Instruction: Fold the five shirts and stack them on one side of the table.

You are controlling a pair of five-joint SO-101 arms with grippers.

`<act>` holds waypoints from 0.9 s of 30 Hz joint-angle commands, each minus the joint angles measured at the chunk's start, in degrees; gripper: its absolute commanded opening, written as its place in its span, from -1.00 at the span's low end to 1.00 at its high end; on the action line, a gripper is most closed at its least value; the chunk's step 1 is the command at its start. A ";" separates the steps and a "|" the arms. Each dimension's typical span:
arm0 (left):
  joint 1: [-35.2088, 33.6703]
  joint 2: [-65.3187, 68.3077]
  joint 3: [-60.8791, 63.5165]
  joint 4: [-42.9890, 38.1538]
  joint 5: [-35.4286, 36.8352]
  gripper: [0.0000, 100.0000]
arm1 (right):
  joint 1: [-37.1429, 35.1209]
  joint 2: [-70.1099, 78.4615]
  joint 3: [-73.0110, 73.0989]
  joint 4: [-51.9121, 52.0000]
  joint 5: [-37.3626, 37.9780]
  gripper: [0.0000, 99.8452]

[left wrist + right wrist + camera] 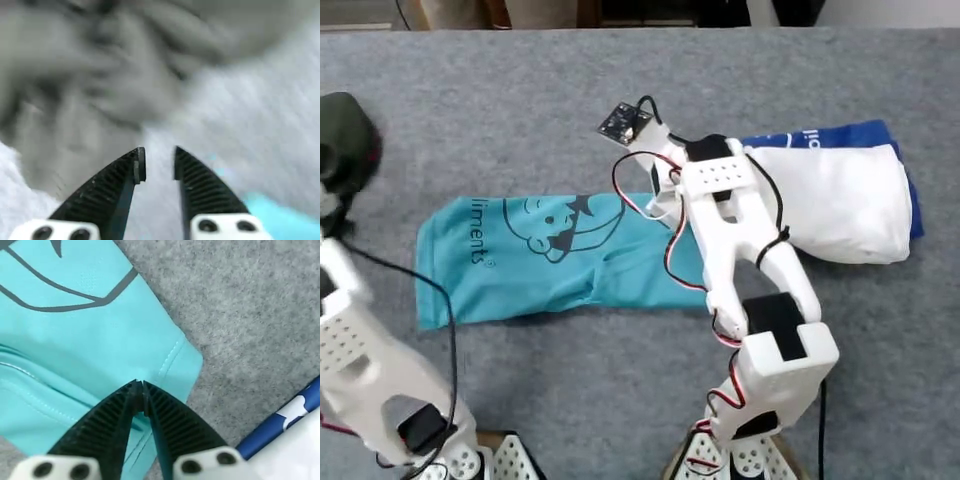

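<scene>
Partly hidden under the right arm, the teal shirt (540,262) lies mid-counter (620,90), near a white shirt (840,200) stacked on a blue shirt (845,135). The right gripper (142,390) is closed over teal fabric; any pinch is unclear. The left gripper (159,162), narrowly parted, faces blurred grey cloth (100,65).

**A:** teal shirt (520,270) has a dark grey line print (cartoonish), table (470,90) is plain grey.
**B:** yep, and at 3 o'clock: plain white shirt (840,200), blue shirt (860,134) with white print.
</scene>
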 commanded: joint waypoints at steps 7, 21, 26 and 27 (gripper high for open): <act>13.36 -6.81 6.42 16.79 -5.10 -0.63 | -0.66 -3.21 0.04 0.35 -3.69 -1.00; 4.84 -25.10 46.33 -13.01 -12.04 -0.63 | -0.66 -3.21 -0.04 1.76 -3.34 -1.00; 5.71 -24.48 53.19 -18.99 -15.82 -0.63 | -0.66 -3.21 -0.04 1.76 -3.34 -1.00; 6.77 -23.78 53.89 -19.43 -15.91 -0.63 | -0.66 -3.21 -0.04 1.76 -3.34 -1.00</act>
